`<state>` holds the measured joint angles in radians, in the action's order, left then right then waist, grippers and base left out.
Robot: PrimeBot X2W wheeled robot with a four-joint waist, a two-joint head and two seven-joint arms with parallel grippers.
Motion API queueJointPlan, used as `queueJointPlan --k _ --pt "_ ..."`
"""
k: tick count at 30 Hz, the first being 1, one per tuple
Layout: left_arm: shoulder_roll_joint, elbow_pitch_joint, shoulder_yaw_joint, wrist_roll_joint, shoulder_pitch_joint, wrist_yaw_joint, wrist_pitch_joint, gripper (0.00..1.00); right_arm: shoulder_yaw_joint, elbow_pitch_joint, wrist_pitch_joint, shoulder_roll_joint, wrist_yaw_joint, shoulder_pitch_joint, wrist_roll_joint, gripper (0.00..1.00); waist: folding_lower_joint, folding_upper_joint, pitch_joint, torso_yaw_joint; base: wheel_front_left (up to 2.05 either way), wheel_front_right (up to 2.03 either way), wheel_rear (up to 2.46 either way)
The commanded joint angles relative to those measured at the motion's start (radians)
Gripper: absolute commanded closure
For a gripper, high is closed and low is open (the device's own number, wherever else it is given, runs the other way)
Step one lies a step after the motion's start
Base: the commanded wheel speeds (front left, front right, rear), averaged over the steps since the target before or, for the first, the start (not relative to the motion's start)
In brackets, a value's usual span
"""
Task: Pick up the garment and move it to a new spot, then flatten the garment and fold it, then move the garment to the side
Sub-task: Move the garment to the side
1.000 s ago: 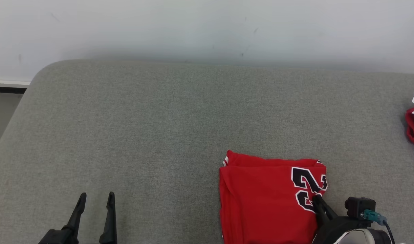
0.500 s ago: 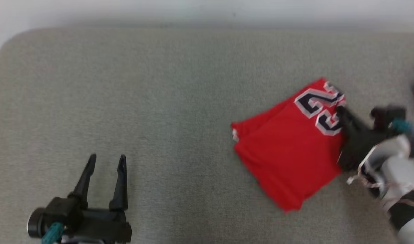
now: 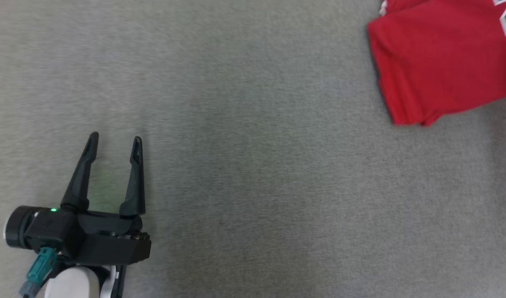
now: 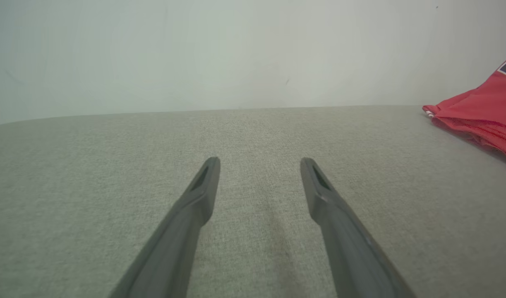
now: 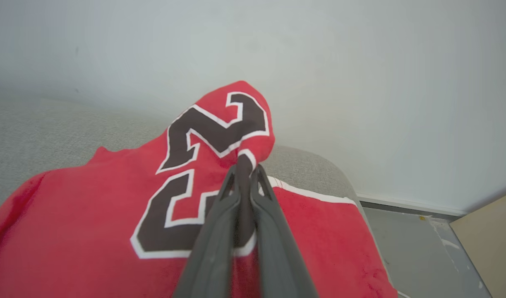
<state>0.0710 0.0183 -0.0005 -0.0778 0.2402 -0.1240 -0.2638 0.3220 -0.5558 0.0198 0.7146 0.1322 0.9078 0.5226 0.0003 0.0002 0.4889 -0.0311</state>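
Note:
The garment [image 3: 439, 62] is a folded red jersey with dark, white-edged numerals, lying at the top right of the head view on the grey cushion [image 3: 253, 165]. My right gripper [image 5: 245, 169] is shut on the garment [image 5: 91, 215], pinching the cloth by the numerals so that a fold stands up above the fingertips. Its red edge [image 4: 480, 120] shows at the far right of the left wrist view. Far from it, my left gripper [image 3: 115, 141] stands open at the lower left over bare cushion, with nothing between its fingers [image 4: 203, 186].
A pale wall [image 5: 360, 62] rises behind the cushion. In the right wrist view the cushion's rounded corner [image 5: 323, 169] ends near a grey floor [image 5: 414, 244] and a tan board [image 5: 488, 231] at the lower right.
The head camera has swung down, so the wall has left the picture. The right gripper has dragged the garment away to the right, turning it. The left gripper stays open.

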Motion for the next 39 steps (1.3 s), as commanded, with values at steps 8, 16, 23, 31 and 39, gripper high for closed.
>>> queueJointPlan --k 8,16,23,31,39 --pt "0.029 0.102 -0.003 0.03 -0.002 -0.004 0.0 0.0 0.024 -0.013 0.069 0.187 -0.003 0.085 0.077 1.0 -0.0003 -0.0002 0.134 -0.123 0.0 0.0 0.0" --pt "0.041 0.159 -0.03 0.038 -0.004 -0.005 0.0 0.0 0.156 -0.128 0.063 0.32 -0.003 0.178 0.062 1.0 -0.0003 -0.0002 0.148 -0.088 0.0 0.0 0.0" --pt "0.052 0.162 -0.027 0.025 -0.014 -0.003 0.0 0.0 0.255 -0.275 0.011 0.279 -0.003 0.277 -0.015 0.0 -0.0003 -0.0002 0.143 -0.077 0.0 0.0 0.0" --pt "0.052 0.133 -0.001 0.004 -0.034 0.007 0.0 0.0 0.284 -0.339 -0.136 0.179 -0.003 0.34 -0.046 0.0 -0.0003 -0.0002 0.081 -0.092 0.0 0.0 0.0" --pt "0.036 0.07 0.037 -0.021 -0.083 0.018 0.0 0.0 0.277 -0.336 -0.254 0.069 -0.003 0.297 -0.02 0.0 -0.0003 -0.0002 -0.071 -0.074 0.0 0.0 0.0"
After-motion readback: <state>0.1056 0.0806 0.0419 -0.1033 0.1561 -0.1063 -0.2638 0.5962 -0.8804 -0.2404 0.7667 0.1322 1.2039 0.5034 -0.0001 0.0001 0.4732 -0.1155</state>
